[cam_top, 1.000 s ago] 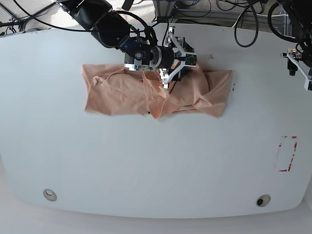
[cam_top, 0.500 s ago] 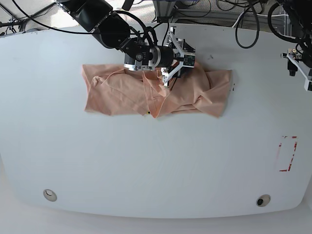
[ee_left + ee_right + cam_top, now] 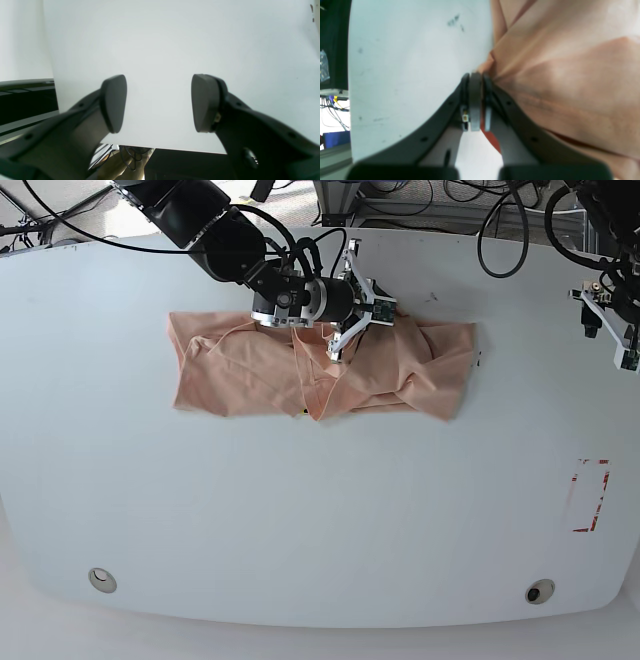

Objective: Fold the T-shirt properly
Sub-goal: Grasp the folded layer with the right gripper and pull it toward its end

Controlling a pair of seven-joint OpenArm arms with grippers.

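White table [image 3: 320, 520], right gripper [image 3: 475, 76] now pinched shut on T-shirt [image 3: 250, 375] edge, left gripper [image 3: 158, 102] wide apart, empty

A white table [image 3: 300, 520] fills the view; black cables [image 3: 505, 225] hang behind, perhaps from equipment racks.

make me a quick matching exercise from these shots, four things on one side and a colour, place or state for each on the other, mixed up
Things:
1. T-shirt
2. left gripper
3. right gripper
4. table

States:
A. white, carrying the garment
B. open, over bare tabletop
C. salmon-peach, partly folded, lying on the table
D. shut on a pinch of cloth at the fabric's edge

Pairs: 1-C, 2-B, 3-D, 4-A
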